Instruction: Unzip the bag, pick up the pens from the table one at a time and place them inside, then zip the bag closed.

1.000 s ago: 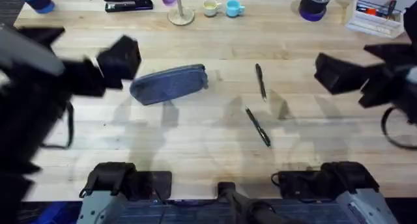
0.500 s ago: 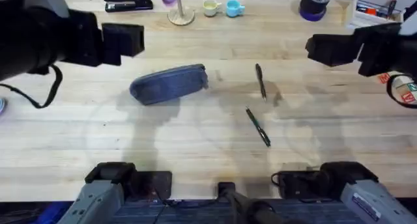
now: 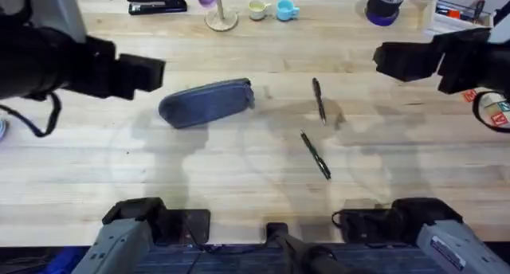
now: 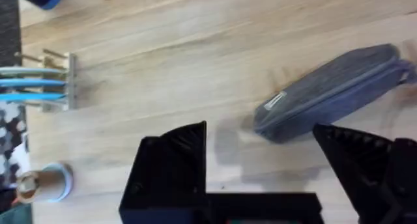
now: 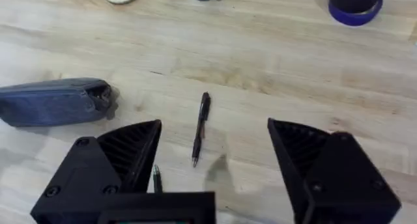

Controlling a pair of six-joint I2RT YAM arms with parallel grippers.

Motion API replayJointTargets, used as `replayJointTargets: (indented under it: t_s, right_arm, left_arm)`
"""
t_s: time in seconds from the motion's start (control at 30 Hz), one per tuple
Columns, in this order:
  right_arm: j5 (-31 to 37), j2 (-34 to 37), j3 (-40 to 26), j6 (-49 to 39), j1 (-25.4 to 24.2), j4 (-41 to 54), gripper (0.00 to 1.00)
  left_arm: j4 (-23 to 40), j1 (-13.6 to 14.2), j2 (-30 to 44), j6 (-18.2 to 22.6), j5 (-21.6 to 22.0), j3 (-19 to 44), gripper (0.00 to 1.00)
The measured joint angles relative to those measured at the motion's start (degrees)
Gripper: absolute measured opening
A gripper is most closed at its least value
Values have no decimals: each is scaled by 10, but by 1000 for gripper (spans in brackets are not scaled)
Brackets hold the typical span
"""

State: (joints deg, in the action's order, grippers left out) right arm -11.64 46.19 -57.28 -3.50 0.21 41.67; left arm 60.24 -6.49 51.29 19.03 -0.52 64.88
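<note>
The bag lies zipped shut on the desk, two pens just to its right. Both arms hover above, left gripper and right gripper spread wide and empty. Unzipping has not begun; next, one gripper must pin the bag while the other finds the zipper pull.

On the desk the bag lies zipped at ten o'clock of centre, two pens apart at two and four o'clock, the left claw at nine of the bag, the right claw at three o'clock.
</note>
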Motion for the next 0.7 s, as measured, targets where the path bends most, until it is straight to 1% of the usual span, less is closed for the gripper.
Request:
replayJointTargets:
  t_s: [0.1, 0.17, 0.23, 0.3, 0.4, 0.43, 0.53, 0.63, 0.7]
  right_arm:
    - [0, 0, 0, 0, 0, 0, 995]
    - [0, 0, 0, 0, 0, 0, 995]
    - [0, 0, 0, 0, 0, 0, 995]
    - [0, 0, 0, 0, 0, 0, 995]
    - [0, 0, 0, 0, 0, 0, 995]
    - [0, 0, 0, 0, 0, 0, 995]
    - [0, 0, 0, 0, 0, 0, 995]
    - [0, 0, 0, 0, 0, 0, 996]
    - [0, 0, 0, 0, 0, 0, 996]
  left_arm:
    - [8, -45, 7, 49, -12, 0, 991]
    - [9, -80, 18, 91, -33, 0, 991]
    - [9, -116, 34, 138, -69, 0, 990]
    - [13, -147, 51, 189, -114, 0, 991]
    - [50, -187, 81, 290, -192, 0, 990]
    - [62, -199, 94, 325, -213, 0, 991]
    - [69, -224, 134, 389, -251, 0, 992]
    - [67, -243, 183, 422, -267, 0, 993]
    - [56, -246, 211, 434, -269, 0, 993]
